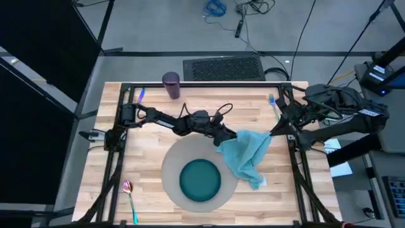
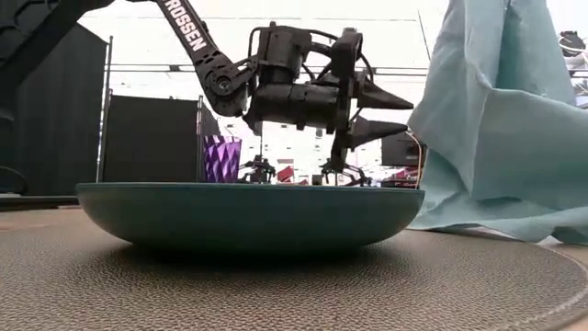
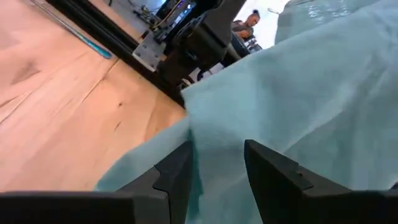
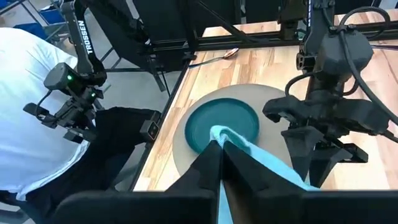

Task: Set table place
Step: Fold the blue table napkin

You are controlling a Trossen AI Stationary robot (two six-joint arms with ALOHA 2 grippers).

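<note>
While the pale wood table point(image 1: 152, 145) carried the round grey mat point(image 1: 172, 166) with the teal plate point(image 1: 200, 178) on it, the light blue napkin point(image 1: 248, 154) hung over the mat's right edge, pinched in the right gripper point(image 4: 221, 144); the left gripper point(image 1: 226, 137) hovered beside it, fingers spread apart

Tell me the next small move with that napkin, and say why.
Probably the right claw, shut on the napkin, should carry it clear of the teal plate and lower it onto the grey mat beside it. The cloth hangs bunched, draping over the mat's edge, while the left claw sits open against it, not gripping.
</note>
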